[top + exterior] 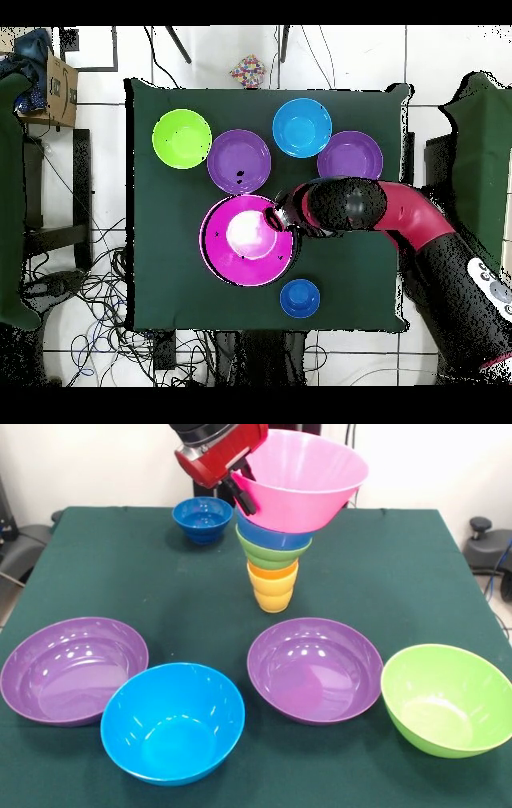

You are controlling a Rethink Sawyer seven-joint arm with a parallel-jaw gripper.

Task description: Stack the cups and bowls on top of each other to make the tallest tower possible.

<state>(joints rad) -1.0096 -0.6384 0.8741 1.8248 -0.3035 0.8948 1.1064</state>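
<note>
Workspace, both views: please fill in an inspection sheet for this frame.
Surface: dark green table, flat.
Job's things: tower of cups and small bowls, pink bowl on top, tilted; two purple bowls, blue bowl, green bowl, small dark blue bowl loose.
Clutter: nothing seen.
Grippers: pincer at pink bowl's rim, shut on it.
Cables: tangles on floor.
Surroundings: cardboard box, tiled floor.
</note>
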